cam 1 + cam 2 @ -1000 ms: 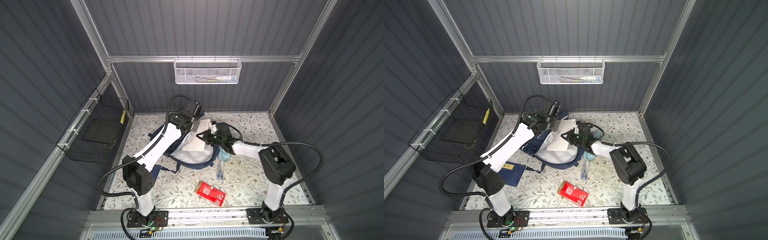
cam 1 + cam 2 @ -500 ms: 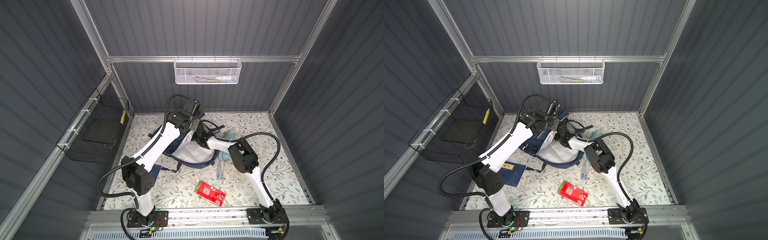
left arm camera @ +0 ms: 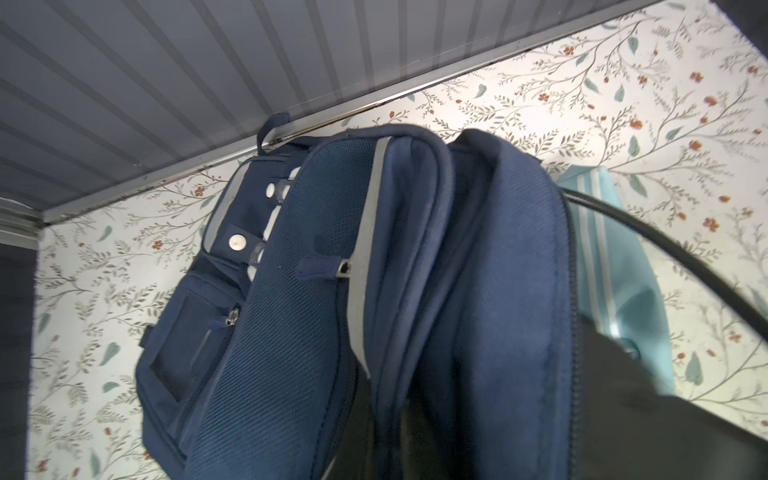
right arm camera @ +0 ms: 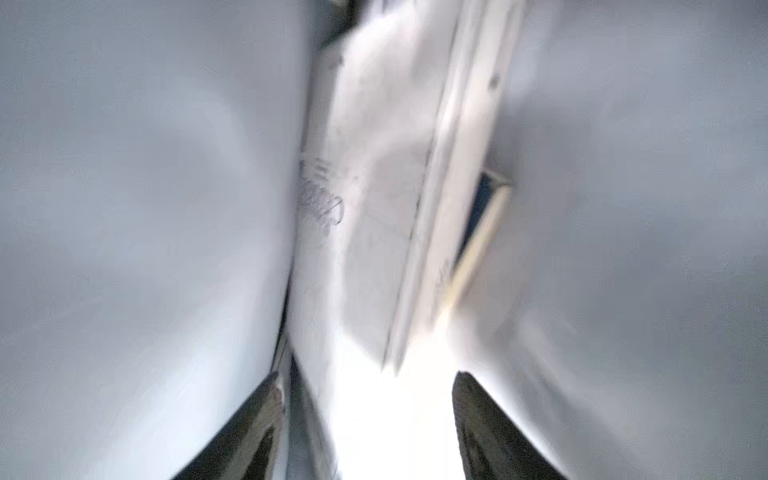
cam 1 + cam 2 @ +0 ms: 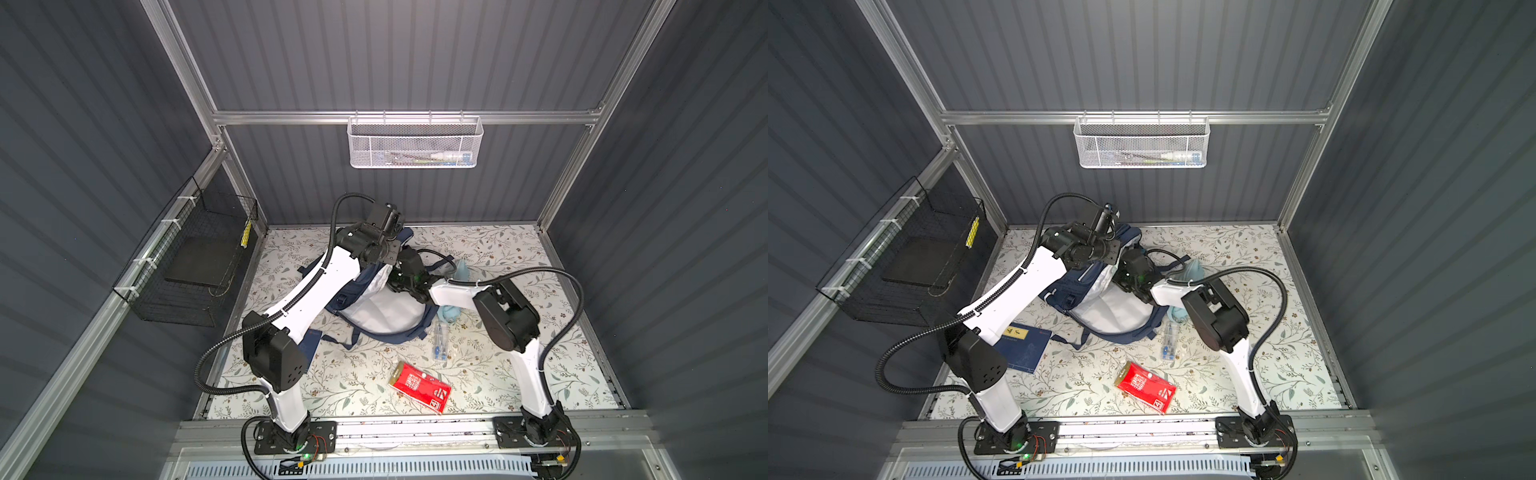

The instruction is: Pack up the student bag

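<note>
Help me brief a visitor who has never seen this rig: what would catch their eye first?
The navy student bag, gaping open, white lining showing, lies toward the back of the floral table, the left arm and right arm bent over its mouth. Next comes the red packet near the front edge, then the white mesh basket hung on the back wall.

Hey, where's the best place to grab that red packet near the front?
Probably from straight above, jaws spanning the short width of the red packet near its middle: it lies flat and askew, with both long edges free.
</note>
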`<state>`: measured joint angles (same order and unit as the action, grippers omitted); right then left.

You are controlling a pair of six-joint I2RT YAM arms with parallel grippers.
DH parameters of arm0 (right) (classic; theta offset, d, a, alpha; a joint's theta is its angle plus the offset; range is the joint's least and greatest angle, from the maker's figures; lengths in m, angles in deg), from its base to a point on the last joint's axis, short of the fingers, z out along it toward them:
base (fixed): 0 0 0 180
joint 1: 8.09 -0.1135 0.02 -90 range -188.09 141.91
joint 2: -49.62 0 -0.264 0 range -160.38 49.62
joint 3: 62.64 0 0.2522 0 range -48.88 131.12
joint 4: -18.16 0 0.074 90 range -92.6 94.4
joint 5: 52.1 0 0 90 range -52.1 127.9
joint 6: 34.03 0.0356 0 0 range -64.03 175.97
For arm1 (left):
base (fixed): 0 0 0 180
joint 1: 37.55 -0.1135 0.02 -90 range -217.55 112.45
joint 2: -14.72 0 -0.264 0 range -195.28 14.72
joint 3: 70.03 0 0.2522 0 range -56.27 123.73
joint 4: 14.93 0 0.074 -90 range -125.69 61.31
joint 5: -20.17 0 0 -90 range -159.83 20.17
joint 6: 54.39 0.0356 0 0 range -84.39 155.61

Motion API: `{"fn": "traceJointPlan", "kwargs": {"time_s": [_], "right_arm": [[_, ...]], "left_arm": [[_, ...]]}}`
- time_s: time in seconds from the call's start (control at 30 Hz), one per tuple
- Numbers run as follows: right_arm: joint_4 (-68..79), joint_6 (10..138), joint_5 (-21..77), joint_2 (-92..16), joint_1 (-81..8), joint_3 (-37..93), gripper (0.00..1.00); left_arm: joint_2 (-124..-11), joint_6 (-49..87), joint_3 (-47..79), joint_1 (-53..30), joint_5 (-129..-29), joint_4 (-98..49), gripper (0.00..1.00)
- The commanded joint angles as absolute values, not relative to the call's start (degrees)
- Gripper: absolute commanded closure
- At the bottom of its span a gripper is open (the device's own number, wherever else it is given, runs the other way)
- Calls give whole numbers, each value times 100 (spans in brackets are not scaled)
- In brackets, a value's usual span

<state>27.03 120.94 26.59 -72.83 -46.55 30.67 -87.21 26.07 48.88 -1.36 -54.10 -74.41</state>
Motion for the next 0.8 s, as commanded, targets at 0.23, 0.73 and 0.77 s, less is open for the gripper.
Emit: {"fn": "traceJointPlan", "kwargs": {"time_s": [0.23, 0.73, 0.77], "right_arm": [[2366, 11133, 2302, -4068, -4390, -60, 37], [324, 8565, 2659, -1933, -4795, -338, 28], [515, 8549, 2496, -2156, -4821, -234, 26]], "left_arm": [[-8525, 1914, 4091, -134, -6257, -6371, 63], [-5871, 58, 1432, -455, -5484, -6742, 0], [-5532, -244, 1047, -533, -5424, -6780, 0]]}}
